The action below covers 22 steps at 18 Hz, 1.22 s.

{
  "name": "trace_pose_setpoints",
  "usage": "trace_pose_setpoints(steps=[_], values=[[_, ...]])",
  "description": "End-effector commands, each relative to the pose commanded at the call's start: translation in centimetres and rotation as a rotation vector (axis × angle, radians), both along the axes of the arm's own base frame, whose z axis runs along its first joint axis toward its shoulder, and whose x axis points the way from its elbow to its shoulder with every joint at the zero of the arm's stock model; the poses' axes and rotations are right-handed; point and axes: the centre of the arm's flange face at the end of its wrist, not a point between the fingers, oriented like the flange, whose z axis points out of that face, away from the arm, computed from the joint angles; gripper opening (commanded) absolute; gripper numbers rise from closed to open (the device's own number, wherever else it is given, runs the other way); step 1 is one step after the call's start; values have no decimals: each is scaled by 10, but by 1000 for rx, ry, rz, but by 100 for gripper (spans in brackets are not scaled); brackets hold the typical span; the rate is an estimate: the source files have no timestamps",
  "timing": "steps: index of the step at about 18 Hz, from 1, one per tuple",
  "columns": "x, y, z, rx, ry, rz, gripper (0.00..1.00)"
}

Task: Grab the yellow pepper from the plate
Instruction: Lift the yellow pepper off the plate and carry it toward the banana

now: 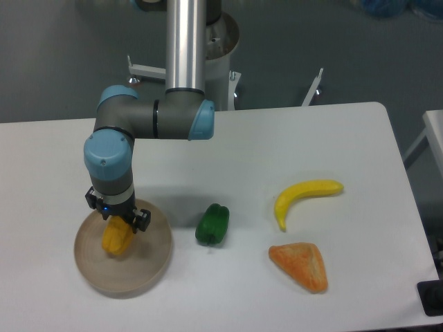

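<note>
White table [277,145] is filling most of the frame, grey floor [62,62] is showing across the top, another white surface [435,138] is poking in at the right edge, even light.

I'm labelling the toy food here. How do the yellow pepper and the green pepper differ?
The yellow pepper lies in the plate, directly under the tool; the green pepper sits on the bare table, just right of the plate. Colours differ. Both are small, blocky and similar in size.
</note>
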Motion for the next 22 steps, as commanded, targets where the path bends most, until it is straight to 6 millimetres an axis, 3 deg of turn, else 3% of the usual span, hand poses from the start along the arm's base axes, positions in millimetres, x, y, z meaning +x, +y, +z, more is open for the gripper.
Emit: trace_pose_setpoints(steps=[4, 7, 13, 22], values=[[-9, 1, 16, 25, 7, 2, 38], [-35, -1, 44, 65, 28, -16, 38], [-131, -16, 82, 125, 92, -49, 38], [-259, -59, 96, 137, 161, -148, 39]])
